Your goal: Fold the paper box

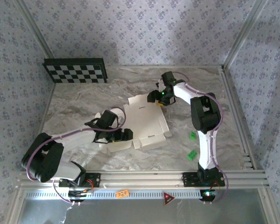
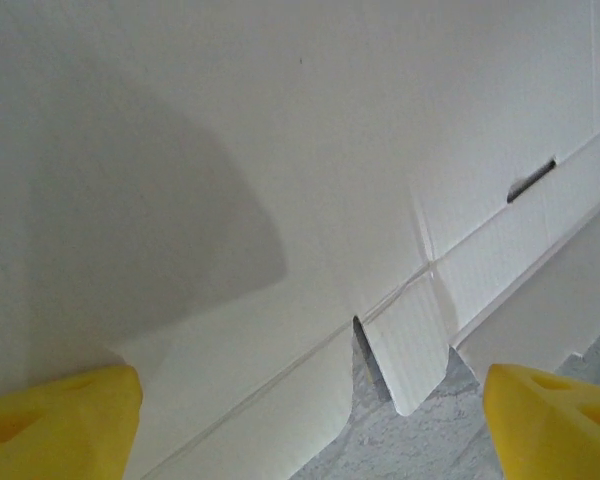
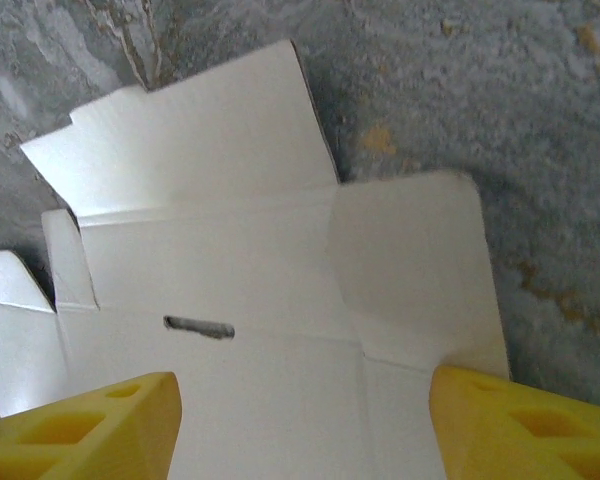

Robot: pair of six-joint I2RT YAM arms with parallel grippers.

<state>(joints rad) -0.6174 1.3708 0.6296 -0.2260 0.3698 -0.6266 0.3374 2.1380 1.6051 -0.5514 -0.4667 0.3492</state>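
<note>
Yellow fingertips (image 2: 55, 420) up close: ur left end effector (image 1: 115, 136) & right end effector (image 1: 162, 100) both spread wide at the paper box (image 1: 147, 122).

The left arm (image 1: 74, 138) starts at its base on the near left, folds at the shoulder and lies low, stretched toward the right, with its wrist near the middle of the scene. The left gripper (image 1: 115, 135) (image 2: 305, 420) points right and down, its yellow fingers (image 2: 55, 420) spread wide. The right arm (image 1: 206, 144) stands up from the near right base, bends at a dark elbow and extends far and leftward. The right gripper (image 1: 160, 99) (image 3: 300, 425) faces down, its yellow fingers (image 3: 510, 425) well apart.
</note>
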